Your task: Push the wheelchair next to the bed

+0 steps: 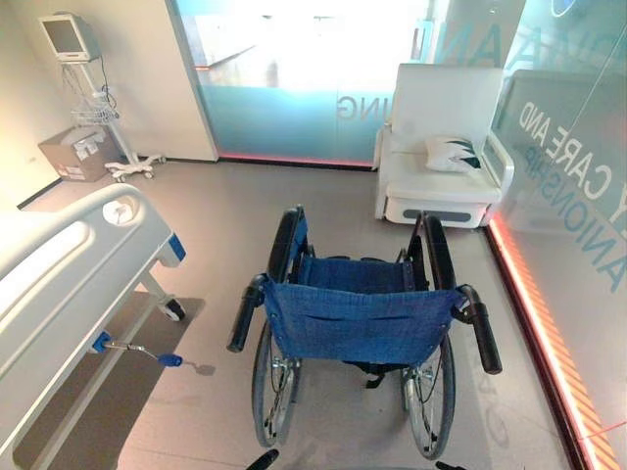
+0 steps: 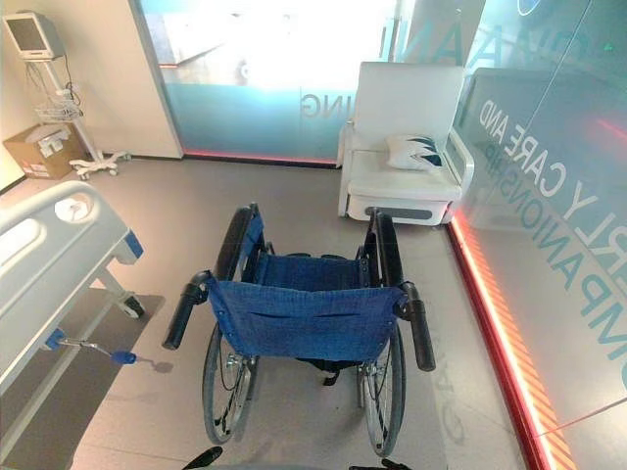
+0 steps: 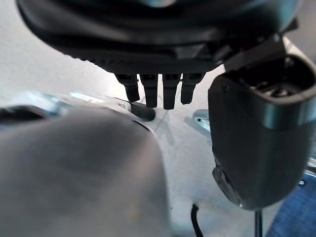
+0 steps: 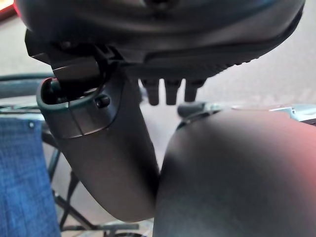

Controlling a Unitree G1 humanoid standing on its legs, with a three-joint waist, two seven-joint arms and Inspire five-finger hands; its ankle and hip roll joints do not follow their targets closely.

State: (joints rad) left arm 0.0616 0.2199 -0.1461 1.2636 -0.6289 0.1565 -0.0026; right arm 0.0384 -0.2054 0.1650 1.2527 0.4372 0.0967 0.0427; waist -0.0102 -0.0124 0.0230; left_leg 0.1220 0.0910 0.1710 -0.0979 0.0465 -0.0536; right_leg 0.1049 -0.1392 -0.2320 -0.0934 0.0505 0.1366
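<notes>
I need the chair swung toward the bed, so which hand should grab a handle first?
Right, probably. The left hand and right hand both hang open, but the wheelchair has its right handle nearer the robot, and the bed lies left, so pushing there should swing it that way.

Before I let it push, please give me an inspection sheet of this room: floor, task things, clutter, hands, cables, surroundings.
surface: grey floor, smooth.
job's things: blue wheelchair mid-room, its back toward the camera, push handles free; bed at the left, apart from it.
clutter: cardboard box and monitor on a stand by the far left wall.
hands: left hand open, holding nothing; right hand open, holding nothing.
cables: thin wires seem to hang below the monitor.
surroundings: white armchair with pillow beyond the wheelchair; glass wall on the right.
</notes>
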